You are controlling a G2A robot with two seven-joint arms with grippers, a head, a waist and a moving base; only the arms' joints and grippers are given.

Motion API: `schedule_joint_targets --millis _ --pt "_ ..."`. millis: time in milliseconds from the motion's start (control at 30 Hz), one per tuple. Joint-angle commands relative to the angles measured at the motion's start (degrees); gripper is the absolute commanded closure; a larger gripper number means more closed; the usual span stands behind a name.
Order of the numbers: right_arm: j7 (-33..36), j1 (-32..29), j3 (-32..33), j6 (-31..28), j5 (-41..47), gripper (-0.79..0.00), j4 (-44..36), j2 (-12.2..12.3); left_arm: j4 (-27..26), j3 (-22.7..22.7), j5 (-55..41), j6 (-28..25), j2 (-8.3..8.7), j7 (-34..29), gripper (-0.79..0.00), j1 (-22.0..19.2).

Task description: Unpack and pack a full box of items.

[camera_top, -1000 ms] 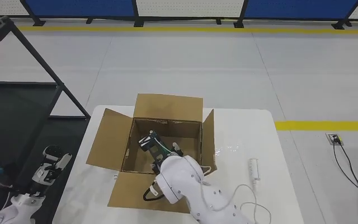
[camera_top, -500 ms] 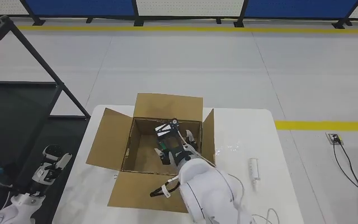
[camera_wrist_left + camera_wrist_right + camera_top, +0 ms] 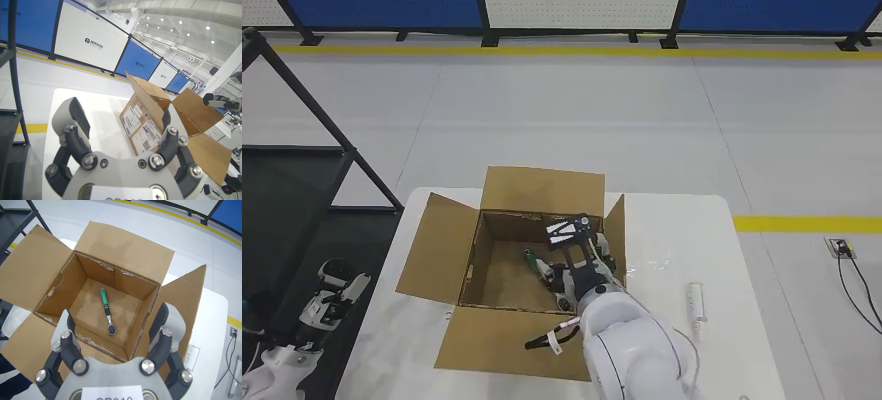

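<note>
Our right gripper (image 3: 115, 310), jaws spread and empty, has swung across the open brown cardboard box (image 3: 132, 285) toward its right wall, so we judge the green-handled steel ratchet (image 3: 105, 308), lying flat on the box floor, is ungrasped.

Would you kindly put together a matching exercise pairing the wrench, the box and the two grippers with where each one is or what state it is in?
Things:
1. wrench
2. box
3. right gripper
4. left gripper

Places or states:
A. open, outside the box, facing its labelled wall
B. standing on the table, flaps spread
C. open and empty, above the box's opening
D. lying flat on the box floor

Pairs: 1-D; 2-B; 3-C; 4-A
</note>
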Motion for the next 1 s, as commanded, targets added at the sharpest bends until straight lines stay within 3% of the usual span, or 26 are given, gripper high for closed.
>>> schedule_joint_targets --millis 0,267,400,533,733,967 --pt "-0.19 -0.87 1.9 0.71 0.5 -0.785 -2.22 0.02 0.0 0.0 0.0 0.0 0.0 0.0 -0.785 0.0" --pt "1.4 -7.56 12.86 5.58 -6.41 -0.785 -13.35 0.73 0.0 0.0 0.0 0.0 0.0 0.0 -0.785 0.0" --pt "5.18 -8.75 20.88 7.73 -8.73 -0.785 -12.43 0.95 0.0 0.0 0.0 0.0 0.0 0.0 -0.785 0.0" --pt "7.42 -8.87 29.98 8.3 -6.16 -0.785 -6.18 1.23 0.0 0.0 0.0 0.0 0.0 0.0 -0.785 0.0" --pt "11.36 -6.05 40.52 -0.63 -0.29 -0.785 7.62 2.36 0.0 0.0 0.0 0.0 0.0 0.0 -0.785 0.0" --pt "13.84 -5.0 42.9 -9.65 1.8 -0.785 14.68 3.37 0.0 0.0 0.0 0.0 0.0 0.0 -0.785 0.0"
